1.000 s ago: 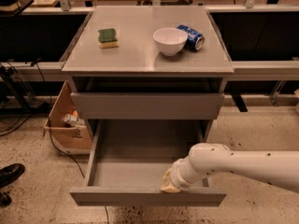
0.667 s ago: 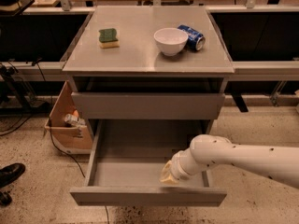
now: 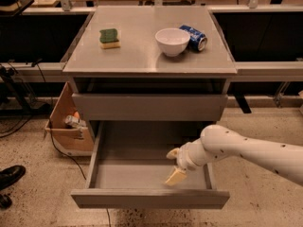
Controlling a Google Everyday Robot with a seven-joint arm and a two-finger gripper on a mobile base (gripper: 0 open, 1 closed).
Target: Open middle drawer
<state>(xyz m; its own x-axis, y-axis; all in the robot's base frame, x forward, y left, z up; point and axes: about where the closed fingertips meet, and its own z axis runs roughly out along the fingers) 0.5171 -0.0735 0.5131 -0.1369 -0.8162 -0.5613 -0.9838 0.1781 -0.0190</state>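
Observation:
The middle drawer is a plain grey handleless drawer. It stands pulled far out of the cabinet, and its shallow grey box is empty. The taller-fronted top drawer above it is partly open. The lowest drawer is hidden under the open one. My gripper hangs over the right front part of the drawer's inside, just behind the front panel. Its tan fingers are spread apart and hold nothing. My white arm reaches in from the right.
On the cabinet top lie a green-and-yellow sponge, a white bowl and a blue can on its side. A cardboard box stands left of the cabinet. A black shoe and a cable are on the floor.
My gripper has come off the drawer's front rim and moved up and a little back over the drawer's inside. The drawer has stayed pulled out.

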